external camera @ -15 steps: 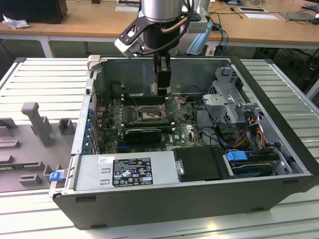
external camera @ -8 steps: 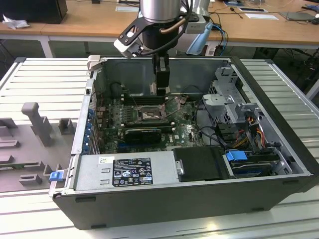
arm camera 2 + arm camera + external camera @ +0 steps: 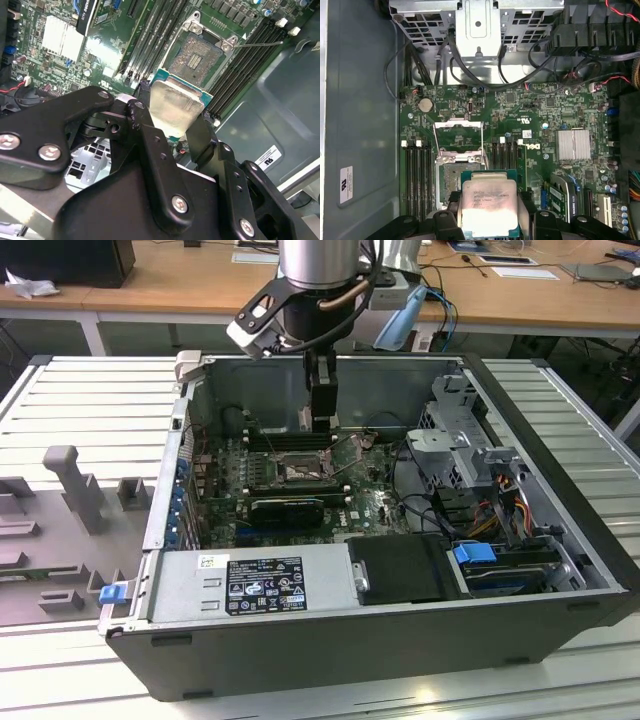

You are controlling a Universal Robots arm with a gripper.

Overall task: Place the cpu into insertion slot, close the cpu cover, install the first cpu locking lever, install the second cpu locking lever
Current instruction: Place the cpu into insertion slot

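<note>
cpu (image 3: 490, 205): we see its pale metal top face up, held clear of the green circuit board (image 3: 520, 105) and not yet seated. In the first wrist view it overlaps one corner of the socket rather than covering it.
hand (image 3: 172, 117): clenched on the cpu, with the black fingers (image 3: 145, 125) pressing two opposite edges and the chip tilted between them in the second wrist view.
step in hand: we judge it to be the first, placing the cpu; none of the closing work shows as done.
insertion slot (image 3: 455, 175): just beyond the chip, open, with its contact field bare.
cpu cover (image 3: 458, 123): swung up on the slot's far side, its window standing clear of the socket.
locking lever (image 3: 260, 44): a thin rod stands off from the socket; we take it to be a released lever.
what the placing calls for: in our judgement, the chip levelled, squared to the socket's sides and centred over it before it goes down, with no sideways scrape across the contacts.
memory slots (image 3: 417, 175): long black rows flank the socket on both sides.
computer case (image 3: 300, 640): lies open on its side on the ribbed tabletop (image 3: 560, 380), the arm reaching in from above.
</note>
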